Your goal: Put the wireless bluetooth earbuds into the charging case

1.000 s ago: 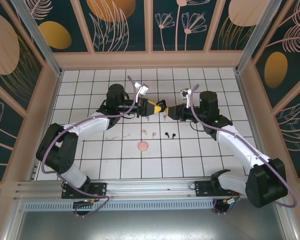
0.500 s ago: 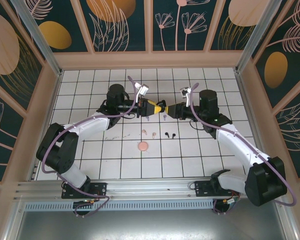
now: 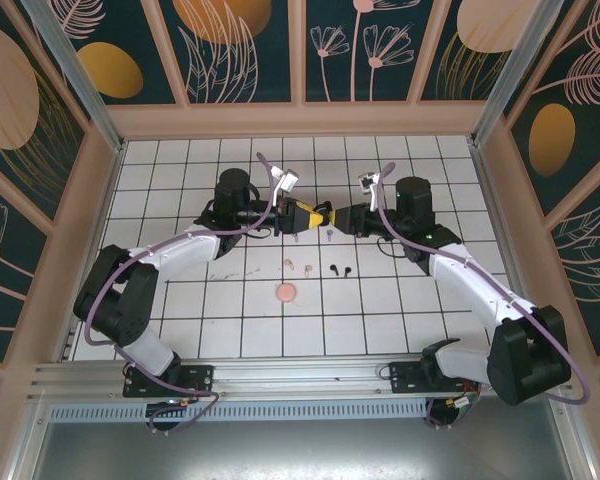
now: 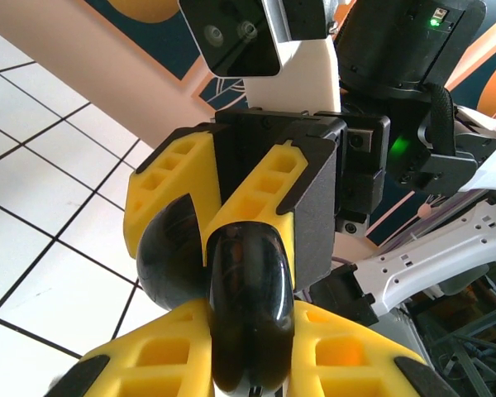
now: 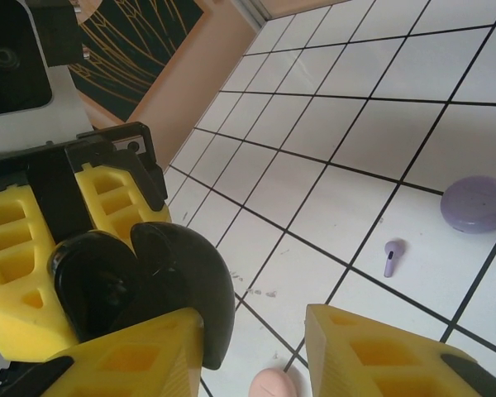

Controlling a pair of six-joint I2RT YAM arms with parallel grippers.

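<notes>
Top external view showed the two arms meeting nose to nose, up off the tiled surface (image 3: 410,310), near its far middle. Below them, a little nearer, lay the black earbuds (image 3: 332,268). They were loose on a tile, just beside the pink earbuds (image 3: 290,264). The round pink case (image 3: 286,293) sat one tile closer.

From the left wrist I could see the left claw (image 4: 248,356) squeezed tight on the black case (image 4: 248,281), holding it up in the air. The case looked part way open, like a shell with its two halves spread.

From the right wrist, the right claw (image 5: 252,318) had its two fingers apart. One finger was right up against a half of the case and the other stood away from it with bare tiles showing in the gap. It was not gripping anything that I could see. Down on the tiles past it lay the lilac earbuds (image 5: 392,255) near the lilac case (image 5: 477,203).

I think the step was getting the black case open wide, one claw holding and the other working the lid. No earbud was in a case yet.

Next, I think the right claw would need to push the lid gently all the way back. Then it should go down for one tiny black earbud and pinch it softly. The left claw would have to hold the case steady so it did not slip.
</notes>
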